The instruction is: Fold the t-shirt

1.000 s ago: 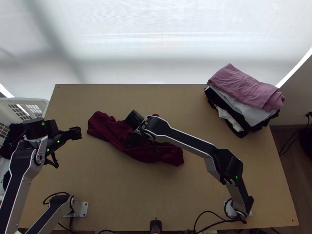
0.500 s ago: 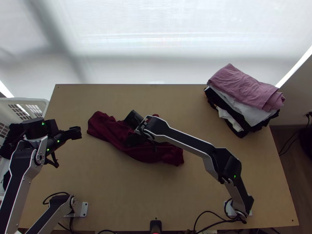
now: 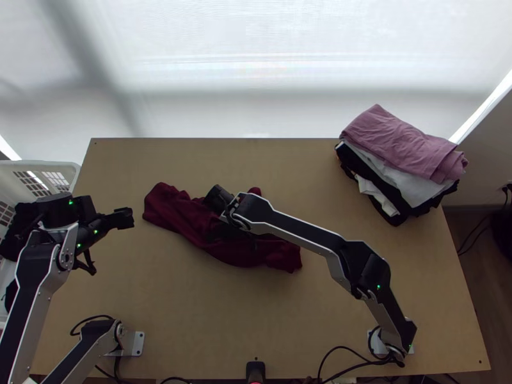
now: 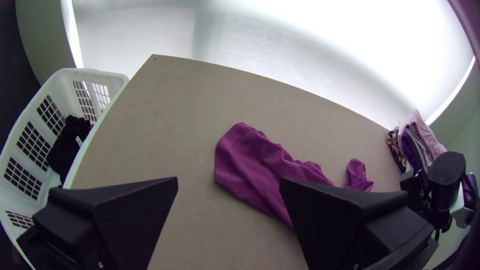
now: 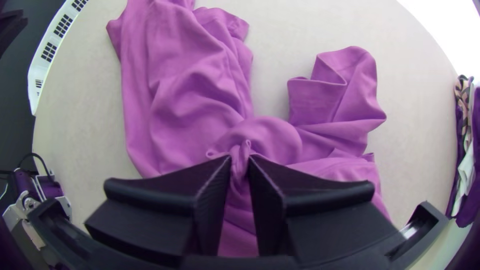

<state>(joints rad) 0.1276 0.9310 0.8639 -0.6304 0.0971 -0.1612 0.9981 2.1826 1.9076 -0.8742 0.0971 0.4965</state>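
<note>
In the top view, the left gripper is held well apart from the cloth, its fingers spread. Mid-surface, the t-shirt is bunched lengthwise; apparently no neat fold is made, so straightening and folding are left. A tuft, covered by the right arm from above, is revealed by the right wrist view, pinched in the right gripper's fingers.

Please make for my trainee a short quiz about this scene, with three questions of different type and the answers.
1. True or false: the right gripper pinches a bunched part of the shirt.
2. Which lies on top of the pile? a) white cloth b) pink cloth c) black cloth
3. Fill in: the left gripper holds nothing; its jaws are ____.
Key: 1 true; 2 b; 3 open.
</note>
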